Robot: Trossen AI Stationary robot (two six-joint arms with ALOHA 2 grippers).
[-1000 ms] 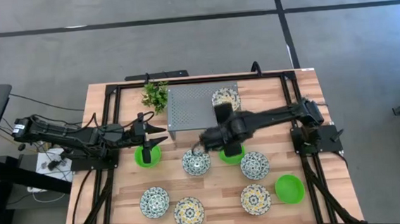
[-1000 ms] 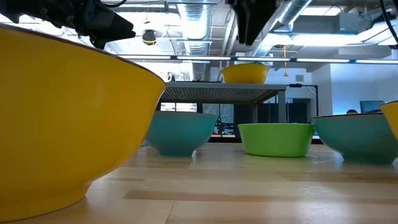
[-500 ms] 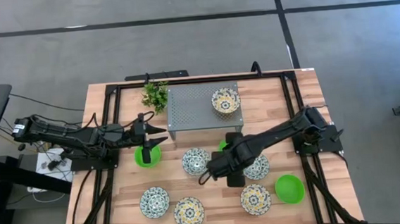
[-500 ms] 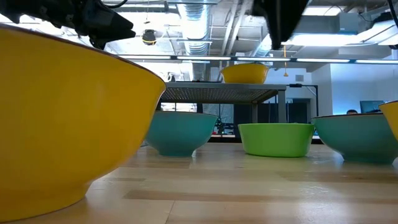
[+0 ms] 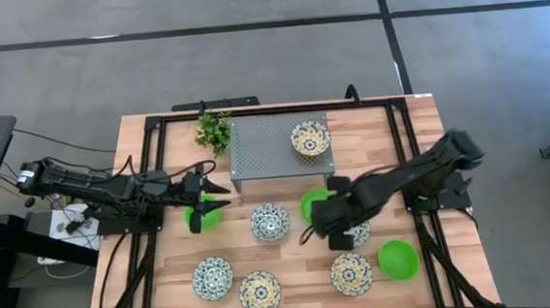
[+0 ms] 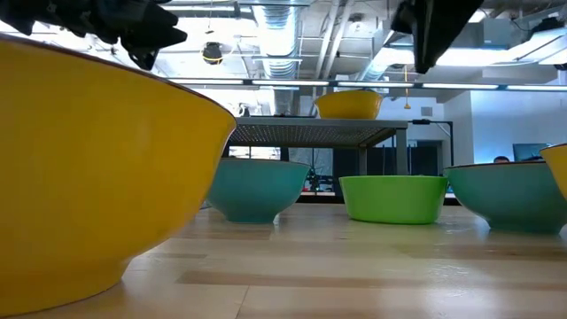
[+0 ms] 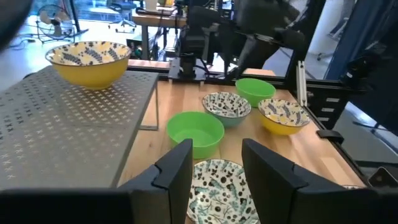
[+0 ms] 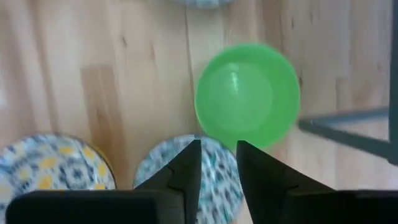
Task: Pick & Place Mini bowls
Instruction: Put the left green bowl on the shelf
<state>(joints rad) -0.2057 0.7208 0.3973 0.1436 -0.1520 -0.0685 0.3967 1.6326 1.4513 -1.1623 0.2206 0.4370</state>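
Fingers of my right gripper (image 8: 217, 165) stand slightly apart, empty, above a patterned bowl (image 8: 214, 177); left gripper (image 7: 214, 165) open over a green bowl (image 5: 200, 216), frame centre-left.

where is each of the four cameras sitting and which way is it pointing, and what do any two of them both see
High view: above the table, looking straight down; both dark arms show, left gripper and right gripper.
Low view: table-top height, looking level past a big yellow bowl; arm parts hang in from above.
Left wrist view: looks across the table past its own open fingers.
Right wrist view: looks down past its own fingers.
Shared: the yellow floral bowl on the grey perforated metal stand shows in high, low and left wrist views.
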